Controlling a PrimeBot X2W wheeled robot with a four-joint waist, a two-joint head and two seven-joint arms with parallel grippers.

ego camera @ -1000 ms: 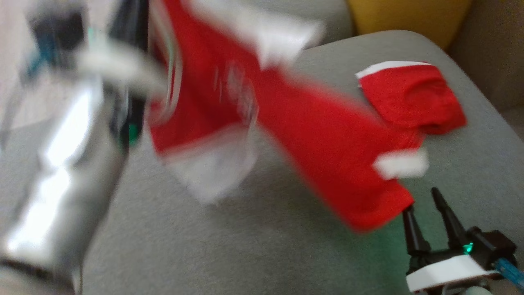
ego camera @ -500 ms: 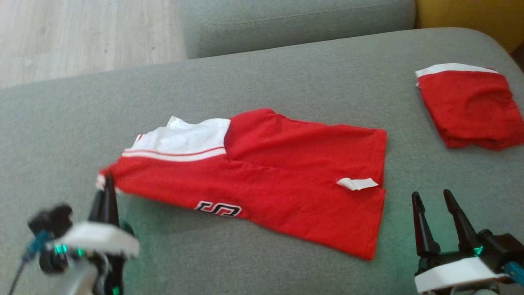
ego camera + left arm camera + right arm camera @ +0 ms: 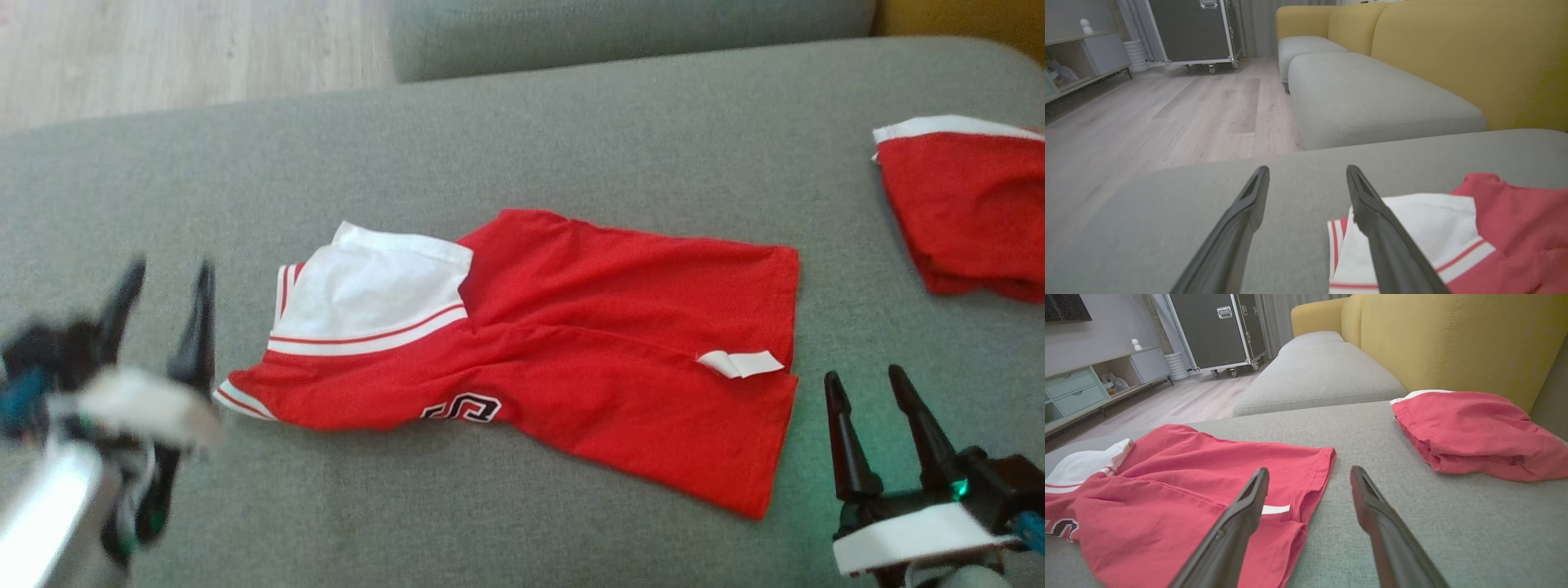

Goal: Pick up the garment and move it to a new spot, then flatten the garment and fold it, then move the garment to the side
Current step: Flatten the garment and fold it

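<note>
Head view, garment (image 3: 604, 343): lies spread mid sofa cushion (image 3: 490, 147), red, white toward left.
Left gripper (image 3: 171, 265): jaws wide, empty, just left of it.
Right gripper (image 3: 863, 374): jaws wide, empty, near its right hem.
Far right: folded red cloth (image 3: 971, 212).

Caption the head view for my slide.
Red-and-white garment lying on grey cushion, left gripper and right gripper open beside it, folded red pile at right.

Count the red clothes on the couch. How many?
2. The spread-out garment lies in the middle of the grey cushion. The folded garment sits at the robot's right, near the yellow backrest. More could lie out of view.
</note>
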